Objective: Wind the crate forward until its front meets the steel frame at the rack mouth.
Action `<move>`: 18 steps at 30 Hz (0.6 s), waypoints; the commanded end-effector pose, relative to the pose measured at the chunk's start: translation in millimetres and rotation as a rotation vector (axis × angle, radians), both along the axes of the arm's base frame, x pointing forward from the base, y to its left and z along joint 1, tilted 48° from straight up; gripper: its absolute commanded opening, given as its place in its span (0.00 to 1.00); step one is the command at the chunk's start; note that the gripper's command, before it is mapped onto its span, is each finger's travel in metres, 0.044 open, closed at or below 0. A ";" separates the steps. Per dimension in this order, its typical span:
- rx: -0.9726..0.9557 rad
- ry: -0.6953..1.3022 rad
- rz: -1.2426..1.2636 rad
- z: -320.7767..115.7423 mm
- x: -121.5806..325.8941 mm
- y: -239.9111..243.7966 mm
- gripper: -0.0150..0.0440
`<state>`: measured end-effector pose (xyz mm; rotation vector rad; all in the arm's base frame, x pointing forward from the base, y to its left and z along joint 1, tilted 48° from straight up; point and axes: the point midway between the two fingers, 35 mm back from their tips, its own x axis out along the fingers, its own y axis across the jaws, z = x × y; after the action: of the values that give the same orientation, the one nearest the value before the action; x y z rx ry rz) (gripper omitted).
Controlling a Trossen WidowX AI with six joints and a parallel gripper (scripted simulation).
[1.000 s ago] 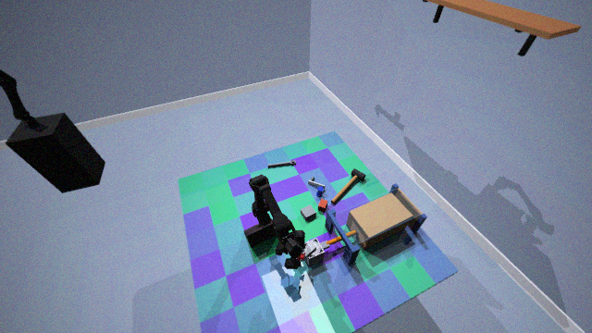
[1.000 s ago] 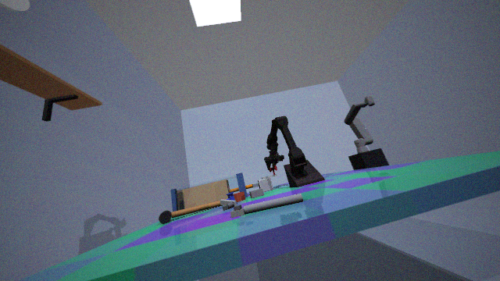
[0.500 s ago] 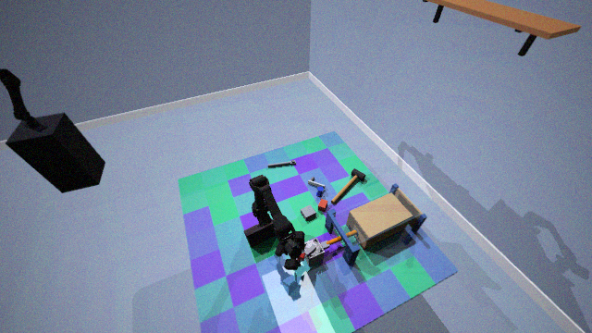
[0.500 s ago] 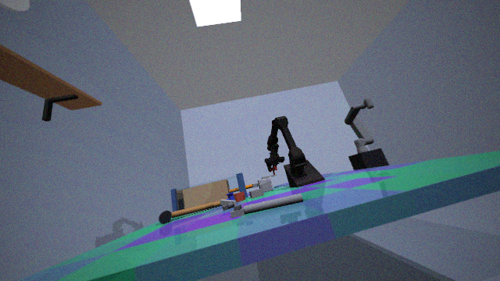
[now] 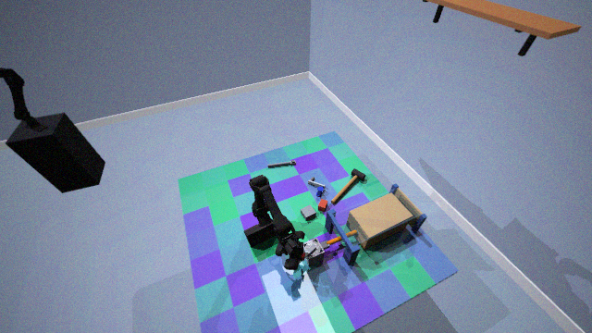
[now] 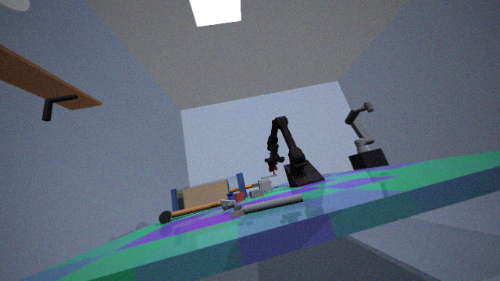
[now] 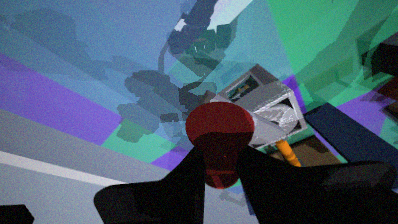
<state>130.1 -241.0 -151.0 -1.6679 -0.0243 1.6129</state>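
Gripper (image 5: 302,257) (image 6: 273,168) (image 7: 215,142): closed in on the red knob (image 7: 220,125) (image 6: 274,172), pinching with 2 black fingers; contact clear only in the wrist view, mostly masked by the arm from the top.
Crank arm (image 7: 267,130): running from beneath the knob to the top of the winch; broad and plain at the wrist, a thin sliver in the exterior view.
Winch (image 5: 314,253) (image 6: 266,183) (image 7: 287,95): standing on the patchwork bench top (image 5: 250,282) (image 6: 289,230), drum on display in the wrist view.
Strap (image 5: 342,238) (image 6: 240,188) (image 7: 288,152): orange, stretched between winch and crate.
Steel frame (image 5: 348,248) (image 6: 243,184) (image 7: 350,132): blue, between winch and crate, crossed by the strap.
Crate (image 5: 379,219) (image 6: 205,193): tan, sitting flat behind the frame, front apart from the steel; gap visible from the top.
Loose tools: 1 hammer (image 5: 344,190) (image 6: 195,209) and 1 gray bar-shaped tool (image 5: 281,165) (image 6: 273,204), well away from the winch.
Blocks: 1 red block (image 5: 323,204) (image 6: 239,196) near 1 gray block (image 5: 308,213) (image 6: 256,193).
Ceiling light (image 6: 216,12): glowing, exterior view only.
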 end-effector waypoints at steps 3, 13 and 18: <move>-0.001 0.002 0.001 -0.1 -0.3 -0.3 0.25; 0.008 0.005 -0.006 -1.9 -0.6 3.1 0.25; 0.008 0.005 -0.006 -3.3 0.2 1.9 0.25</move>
<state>130.0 -240.2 -151.8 -1.6634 -0.0243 1.6123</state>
